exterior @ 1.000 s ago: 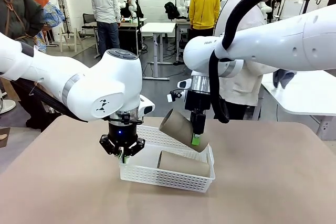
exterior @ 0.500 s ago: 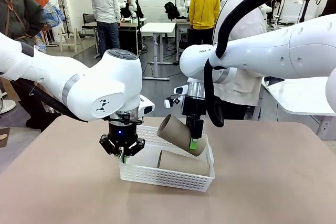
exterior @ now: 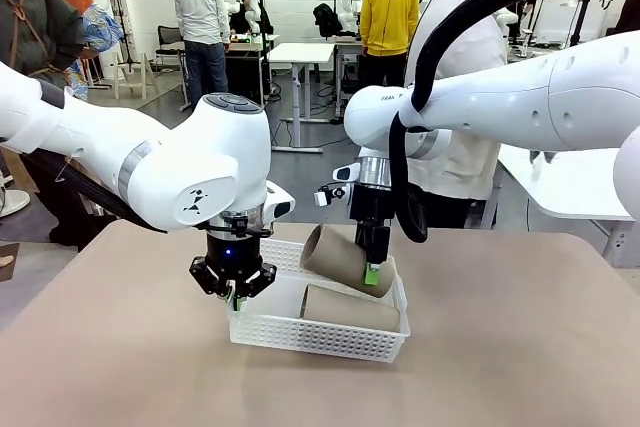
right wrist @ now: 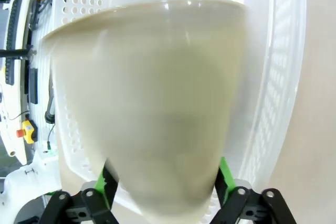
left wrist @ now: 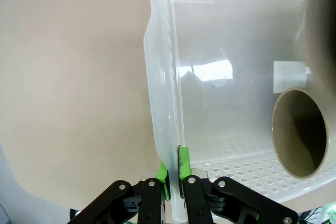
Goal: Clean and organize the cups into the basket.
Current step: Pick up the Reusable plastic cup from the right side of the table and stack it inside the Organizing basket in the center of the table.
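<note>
The white lattice basket [exterior: 320, 342] sits at the table's middle. My left gripper [exterior: 233, 297] is shut on its left rim; the left wrist view has the rim pinched between the green pads [left wrist: 173, 182] beside the basket wall [left wrist: 157, 103]. One tan cup [exterior: 350, 309] lies on its side inside, mouth toward my left gripper. A second tan cup [exterior: 345, 259] hangs tilted just above it, its base end between the fingers of my right gripper [exterior: 372, 272]. In the right wrist view this cup [right wrist: 157, 119] is blurred, with a green pad [right wrist: 223, 174] at each side; the pads are opening.
A person in a white shirt [exterior: 470, 97] stands at the table's far edge behind my right arm. Bare tan tabletop [exterior: 520, 347] surrounds the basket. A white table [exterior: 580, 177] stands at the back right.
My right gripper has opened wider but barely moved, and the tan cup is still tilted, close over the lying cup. The left gripper and the basket have not moved.
</note>
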`<state>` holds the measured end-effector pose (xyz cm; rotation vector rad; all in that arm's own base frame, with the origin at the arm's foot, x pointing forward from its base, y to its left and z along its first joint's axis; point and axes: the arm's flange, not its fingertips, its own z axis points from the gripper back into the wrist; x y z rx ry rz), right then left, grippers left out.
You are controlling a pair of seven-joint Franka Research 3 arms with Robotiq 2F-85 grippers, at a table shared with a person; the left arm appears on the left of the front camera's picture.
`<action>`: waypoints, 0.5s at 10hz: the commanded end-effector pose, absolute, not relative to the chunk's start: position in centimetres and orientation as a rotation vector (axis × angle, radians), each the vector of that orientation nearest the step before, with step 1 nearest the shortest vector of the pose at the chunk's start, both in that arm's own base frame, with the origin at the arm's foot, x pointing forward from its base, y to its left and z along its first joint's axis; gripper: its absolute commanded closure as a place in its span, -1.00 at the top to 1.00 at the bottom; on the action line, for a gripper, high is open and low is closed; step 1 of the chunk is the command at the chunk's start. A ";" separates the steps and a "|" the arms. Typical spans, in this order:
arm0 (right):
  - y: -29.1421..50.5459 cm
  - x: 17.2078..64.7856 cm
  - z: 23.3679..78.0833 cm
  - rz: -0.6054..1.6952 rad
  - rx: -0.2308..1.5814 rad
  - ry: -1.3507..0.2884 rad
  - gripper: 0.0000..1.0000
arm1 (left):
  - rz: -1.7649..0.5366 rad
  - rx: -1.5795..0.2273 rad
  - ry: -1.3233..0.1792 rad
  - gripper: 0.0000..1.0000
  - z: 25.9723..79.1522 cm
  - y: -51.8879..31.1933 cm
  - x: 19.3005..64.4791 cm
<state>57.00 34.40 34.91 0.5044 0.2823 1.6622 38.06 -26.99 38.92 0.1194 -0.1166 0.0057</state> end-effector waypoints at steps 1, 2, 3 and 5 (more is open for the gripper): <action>34.0 57.3 35.3 1.685 0.525 0.259 1.00 | 0.020 0.123 -0.125 -1.00 39.0 -27.2 38.0; 33.8 57.1 35.6 1.688 0.525 0.251 1.00 | 0.020 0.123 -0.125 -1.00 39.0 -27.2 38.0; 33.8 57.0 35.8 1.688 0.527 0.245 1.00 | 0.020 0.123 -0.125 -1.00 39.0 -27.2 38.0; 33.5 56.2 36.8 1.704 0.526 0.222 1.00 | 0.020 0.123 -0.125 -1.00 39.0 -27.2 38.0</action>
